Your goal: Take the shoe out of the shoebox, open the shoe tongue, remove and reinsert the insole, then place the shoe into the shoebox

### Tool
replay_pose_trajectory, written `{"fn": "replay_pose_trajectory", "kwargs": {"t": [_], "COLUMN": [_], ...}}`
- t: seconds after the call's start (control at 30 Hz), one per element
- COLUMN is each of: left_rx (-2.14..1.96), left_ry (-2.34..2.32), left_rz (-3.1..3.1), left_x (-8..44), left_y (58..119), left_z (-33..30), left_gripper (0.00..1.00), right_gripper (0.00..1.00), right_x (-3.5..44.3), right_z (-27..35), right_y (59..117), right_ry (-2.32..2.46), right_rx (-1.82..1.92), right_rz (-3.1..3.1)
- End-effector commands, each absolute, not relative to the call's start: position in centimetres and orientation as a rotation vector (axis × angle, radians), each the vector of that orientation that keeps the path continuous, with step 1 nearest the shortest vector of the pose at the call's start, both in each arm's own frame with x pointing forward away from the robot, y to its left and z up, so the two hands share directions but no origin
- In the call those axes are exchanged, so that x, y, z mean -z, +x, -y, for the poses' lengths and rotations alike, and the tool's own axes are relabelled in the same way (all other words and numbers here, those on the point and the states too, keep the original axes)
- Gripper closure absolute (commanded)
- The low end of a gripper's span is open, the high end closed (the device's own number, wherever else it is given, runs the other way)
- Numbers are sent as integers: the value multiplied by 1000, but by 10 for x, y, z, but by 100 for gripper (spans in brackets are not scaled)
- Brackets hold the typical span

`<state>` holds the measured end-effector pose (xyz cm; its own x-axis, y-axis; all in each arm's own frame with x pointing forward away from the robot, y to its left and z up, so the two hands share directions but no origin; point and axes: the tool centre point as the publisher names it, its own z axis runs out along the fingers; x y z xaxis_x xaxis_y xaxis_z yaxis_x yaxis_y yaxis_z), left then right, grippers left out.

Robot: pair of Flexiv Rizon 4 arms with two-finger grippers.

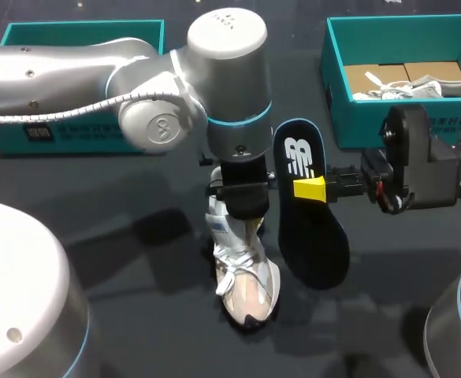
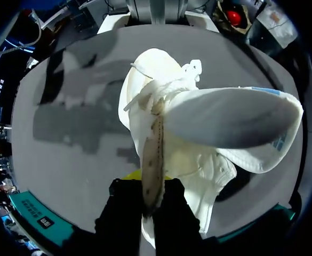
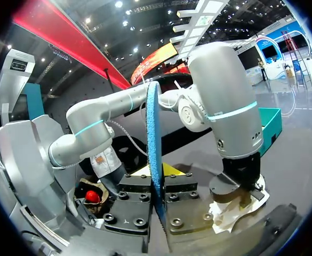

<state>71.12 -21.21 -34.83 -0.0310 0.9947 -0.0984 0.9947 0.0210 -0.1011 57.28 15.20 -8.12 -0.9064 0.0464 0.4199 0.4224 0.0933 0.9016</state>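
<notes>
Left gripper (image 2: pixel 149 184): pinching tongue (image 2: pixel 153 144) of shoe (image 2: pixel 198 165).
Right gripper (image 3: pixel 158 184): clamped on insole (image 3: pixel 152 122), just beside shoe.
Box (image 1: pixel 336 94): open, at table's (image 1: pixel 96 236) far right.

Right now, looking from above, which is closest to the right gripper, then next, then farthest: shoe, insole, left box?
1. Insole, held in the right gripper.
2. Shoe, beside the insole, at the middle.
3. Left box, at the far left.

a dark matte table (image 1: pixel 135 315) fills the scene — soft-edged shadows lie across its surface.
</notes>
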Motion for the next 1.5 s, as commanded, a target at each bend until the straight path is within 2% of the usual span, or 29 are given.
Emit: {"fn": "replay_pose_trajectory", "kwargs": {"t": [0.03, 0.6, 0.63, 0.67, 0.77, 0.93, 1.0, 1.07, 1.17, 1.5], "left_rx": [-228, -284, -288, -289, -293, -329, -370, -426, -542, -1109], "left_ry": [-2188, -2301, -2305, -2305, -2308, -2325, -2321, -2325, -2342, -2458], "left_rz": [2220, 2079, 2075, 2075, 2077, 2092, 2111, 2143, 2205, 2282], "left_x": [355, 370, 371, 371, 372, 368, 363, 354, 332, 245], "left_y": [716, 721, 722, 722, 725, 730, 733, 737, 744, 761], "left_z": [220, 234, 235, 236, 237, 238, 239, 238, 233, 213], "left_gripper": [100, 100, 94, 81, 62, 47, 33, 13, 0, 0], "right_gripper": [100, 100, 100, 100, 100, 100, 100, 100, 100, 100], "right_x": [82, 82, 82, 82, 82, 82, 82, 82, 82, 82], "right_z": [-153, -153, -153, -153, -153, -153, -153, -153, -153, -153], "right_y": [571, 571, 571, 571, 571, 571, 571, 571, 571, 571], "right_ry": [-471, -471, -471, -471, -471, -471, -471, -471, -471, -471], "right_rx": [1884, 1884, 1884, 1884, 1884, 1884, 1884, 1884, 1884, 1884], "right_rz": [2092, 2092, 2092, 2092, 2092, 2092, 2092, 2092, 2092, 2092]}}
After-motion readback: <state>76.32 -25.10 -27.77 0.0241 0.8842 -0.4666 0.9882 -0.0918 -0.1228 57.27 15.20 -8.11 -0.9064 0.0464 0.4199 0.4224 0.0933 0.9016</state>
